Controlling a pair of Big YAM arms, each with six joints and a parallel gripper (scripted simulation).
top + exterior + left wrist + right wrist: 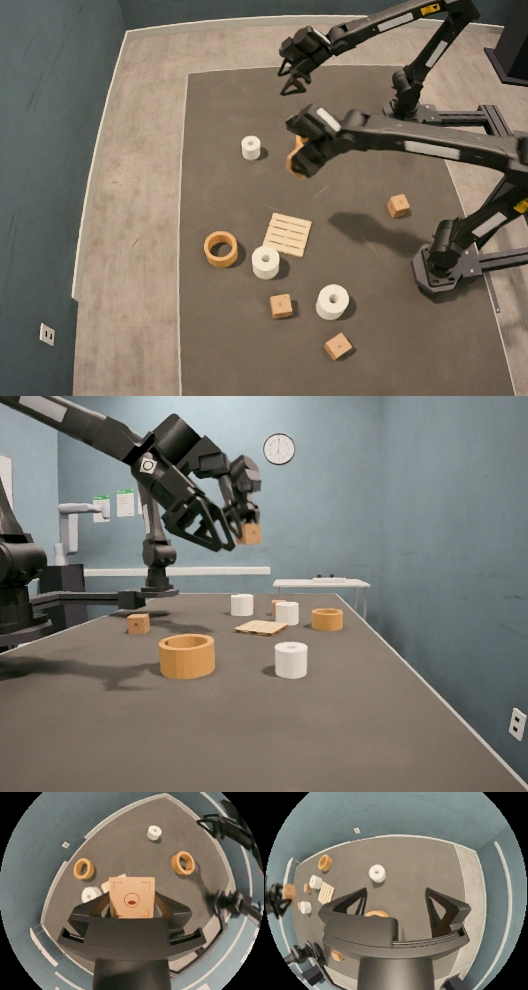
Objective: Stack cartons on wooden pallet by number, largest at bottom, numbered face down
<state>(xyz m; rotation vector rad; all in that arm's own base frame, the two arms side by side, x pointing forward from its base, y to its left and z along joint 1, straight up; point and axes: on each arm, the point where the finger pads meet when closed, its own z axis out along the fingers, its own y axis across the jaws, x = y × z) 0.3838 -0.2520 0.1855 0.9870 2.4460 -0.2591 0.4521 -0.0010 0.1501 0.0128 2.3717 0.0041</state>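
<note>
My left gripper (297, 166) (243, 533) (131, 891) is shut on a tan carton (251, 534) (132, 887) (289, 893), held high above the table; one face shows a circle with a red mark. A second carton (398, 206) (138, 624) (337, 955) stands near an arm base. A third carton (281, 306) (306, 887) and a fourth carton (338, 346) stand beyond the pallet. Their undersides are hidden. The slatted pallet (287, 235) (261, 627) (326, 893) is bare. My right gripper (282, 84) (225, 546) (396, 890) is open and empty, above the table.
A white roll (265, 267) (287, 614) stands close by the pallet's edge, with an orange ring (221, 260) (327, 621) nearby. Another roll (332, 307) stands between two cartons. A smaller roll (251, 150) (291, 661) and a second ring (187, 660) (376, 912) stand on the other side.
</note>
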